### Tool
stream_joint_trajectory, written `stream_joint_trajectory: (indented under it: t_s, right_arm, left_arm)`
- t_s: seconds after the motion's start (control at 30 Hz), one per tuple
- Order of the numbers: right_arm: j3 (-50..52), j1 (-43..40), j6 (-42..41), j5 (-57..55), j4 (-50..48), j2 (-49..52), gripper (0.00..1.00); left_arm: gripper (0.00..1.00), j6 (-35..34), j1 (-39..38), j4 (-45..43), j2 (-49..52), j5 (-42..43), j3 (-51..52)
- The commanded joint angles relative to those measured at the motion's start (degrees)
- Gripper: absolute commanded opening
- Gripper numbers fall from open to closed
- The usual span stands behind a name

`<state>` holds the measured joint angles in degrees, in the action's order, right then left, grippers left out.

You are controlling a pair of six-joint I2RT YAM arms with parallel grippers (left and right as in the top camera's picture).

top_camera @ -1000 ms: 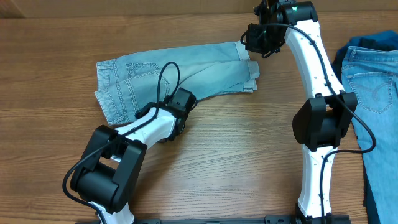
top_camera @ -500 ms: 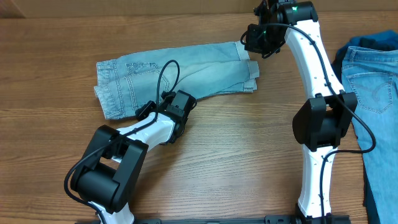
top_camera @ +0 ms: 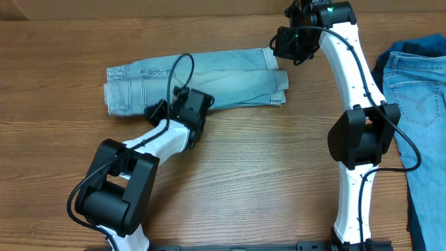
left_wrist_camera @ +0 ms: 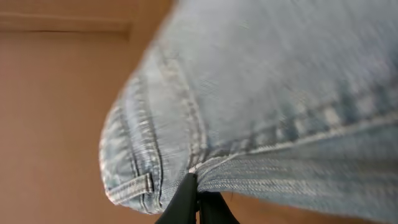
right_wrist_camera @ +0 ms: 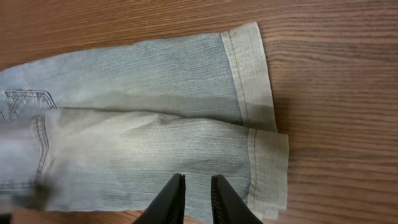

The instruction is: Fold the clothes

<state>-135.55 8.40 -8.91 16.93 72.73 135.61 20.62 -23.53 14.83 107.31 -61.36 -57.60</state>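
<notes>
The clothes in work are pale blue denim shorts [top_camera: 230,80], lying across the far middle of the table with the waist to the left and the cuffed hems [top_camera: 280,87] to the right. My left gripper [top_camera: 155,111] is shut on the near waist edge. In the left wrist view its fingertips [left_wrist_camera: 198,199] pinch a seam of the denim [left_wrist_camera: 261,93], which is raised off the wood. My right gripper [top_camera: 284,43] hovers over the hem end. Seen from the right wrist, its fingers [right_wrist_camera: 197,190] stand slightly open above the shorts [right_wrist_camera: 143,124], holding nothing.
More clothes lie at the right edge: light-blue jeans [top_camera: 425,97] on a darker blue garment [top_camera: 417,46]. The right arm's base column [top_camera: 362,139] stands on the table's right half. A tan wall [top_camera: 139,8] runs along the far edge.
My left gripper has shut on the shorts' near waist edge and carried it up and away from me, so the waist end looks narrower. The right arm has stayed in place.
</notes>
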Motion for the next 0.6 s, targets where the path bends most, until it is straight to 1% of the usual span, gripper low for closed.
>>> stream_joint_trajectory:
  t_s: [0.0, 0.07, 0.17, 0.23, 0.37, 0.47, 0.57]
  right_arm:
    - [-1.33, 0.07, 0.44, -0.42, -0.57, -0.04, 0.19]
    - [-1.33, -0.07, 0.44, -0.42, -0.66, -0.04, 0.19]
    - [-1.33, -0.35, 0.44, -0.42, -0.28, -0.04, 0.19]
    - [-1.33, -0.39, 0.42, -0.42, 0.31, -0.04, 0.19]
    - [-1.33, -0.39, 0.44, -0.46, 0.96, -0.04, 0.19]
    - [-1.33, -0.39, 0.42, -1.62, 1.51, -0.04, 0.19]
    - [-1.33, -0.39, 0.42, -3.72, 2.71, -0.04, 0.19]
  left_arm:
    - [0.04, 1.68, 0.98, -1.27, 0.26, -1.57, -5.46]
    - [0.04, 1.70, 2.54, -2.01, 0.24, -0.76, -7.67]
    - [0.04, 1.70, 4.07, -1.99, 0.24, 3.74, -9.70]
    - [0.04, 1.66, 5.16, -2.34, 0.24, 9.16, -9.88]
    - [0.04, -0.07, 7.45, -6.40, 0.24, 11.65, -9.88]
    - [0.04, -0.15, 9.40, -7.41, 0.26, 16.13, -9.86]
    - [0.04, -1.66, 11.02, -8.96, 0.26, 20.68, -9.86]
